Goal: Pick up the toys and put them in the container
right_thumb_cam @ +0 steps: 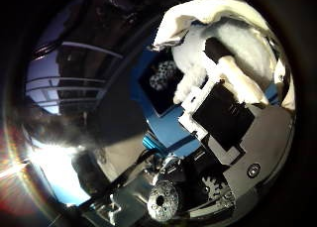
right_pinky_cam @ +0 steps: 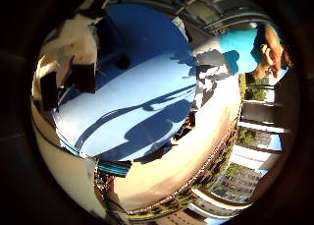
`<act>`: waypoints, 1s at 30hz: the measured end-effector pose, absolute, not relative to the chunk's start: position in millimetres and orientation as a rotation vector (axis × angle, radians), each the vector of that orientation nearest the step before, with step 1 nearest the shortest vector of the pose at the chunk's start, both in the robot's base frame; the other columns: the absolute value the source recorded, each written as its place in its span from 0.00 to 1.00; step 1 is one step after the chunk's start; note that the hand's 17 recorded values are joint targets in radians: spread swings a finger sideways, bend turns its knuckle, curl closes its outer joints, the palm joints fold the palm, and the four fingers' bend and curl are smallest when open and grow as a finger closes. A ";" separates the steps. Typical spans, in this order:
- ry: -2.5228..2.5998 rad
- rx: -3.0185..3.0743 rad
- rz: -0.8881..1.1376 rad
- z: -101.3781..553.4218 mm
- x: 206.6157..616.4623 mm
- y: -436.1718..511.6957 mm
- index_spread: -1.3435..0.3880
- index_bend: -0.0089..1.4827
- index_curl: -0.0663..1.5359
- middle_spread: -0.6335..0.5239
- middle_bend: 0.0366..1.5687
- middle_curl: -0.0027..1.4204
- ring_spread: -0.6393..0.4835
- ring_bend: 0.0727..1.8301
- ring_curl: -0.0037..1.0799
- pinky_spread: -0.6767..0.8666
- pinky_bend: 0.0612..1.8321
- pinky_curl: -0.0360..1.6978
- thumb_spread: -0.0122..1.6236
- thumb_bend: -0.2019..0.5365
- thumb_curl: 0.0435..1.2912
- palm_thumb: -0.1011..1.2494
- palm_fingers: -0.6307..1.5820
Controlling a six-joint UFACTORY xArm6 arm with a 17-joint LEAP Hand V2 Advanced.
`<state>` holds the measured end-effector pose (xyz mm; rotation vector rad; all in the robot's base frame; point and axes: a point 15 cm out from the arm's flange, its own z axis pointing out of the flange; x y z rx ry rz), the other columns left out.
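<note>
In the right thumb side palm view a white plush toy (right_thumb_cam: 233, 44) fills much of the picture, close to the palm. My hand (right_thumb_cam: 238, 123) has its black and white fingers (right_thumb_cam: 220, 53) curled against the plush and pinching it. Beyond the toy lies a dark blue box-like container (right_thumb_cam: 158, 88) with a speckled black and white thing in it. In the right little finger side palm view a blue table top (right_pinky_cam: 147, 87) lies well below. A small dark object (right_pinky_cam: 123, 61) sits on it, and a grey-white thing (right_pinky_cam: 209, 68) lies at its edge.
White and black hand parts (right_pinky_cam: 78, 63) stand at one side of the little finger side view. Tan ground (right_pinky_cam: 186, 161) lies beside the blue table top, with buildings (right_pinky_cam: 250, 146) beyond. A teal thing (right_pinky_cam: 235, 43) is near the table's far edge.
</note>
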<state>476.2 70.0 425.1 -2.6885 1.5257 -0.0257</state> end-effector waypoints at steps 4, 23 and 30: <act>1.511 -2.683 -0.050 416.1 484.2 117.7 0.09 0.51 0.52 0.30 0.80 0.86 0.46 0.88 0.77 0.51 0.94 0.47 0.66 0.26 0.64 0.85 0.62; 1.613 -2.720 -0.023 315.0 529.5 164.2 0.19 0.33 0.71 0.37 0.56 0.68 0.60 0.71 0.63 0.58 0.82 0.46 0.64 0.21 0.55 0.69 0.38; 1.537 -2.827 0.036 288.1 520.3 181.4 0.39 0.12 0.56 0.50 0.21 0.43 0.74 0.43 0.38 0.67 0.62 0.34 0.63 0.22 0.48 0.67 0.20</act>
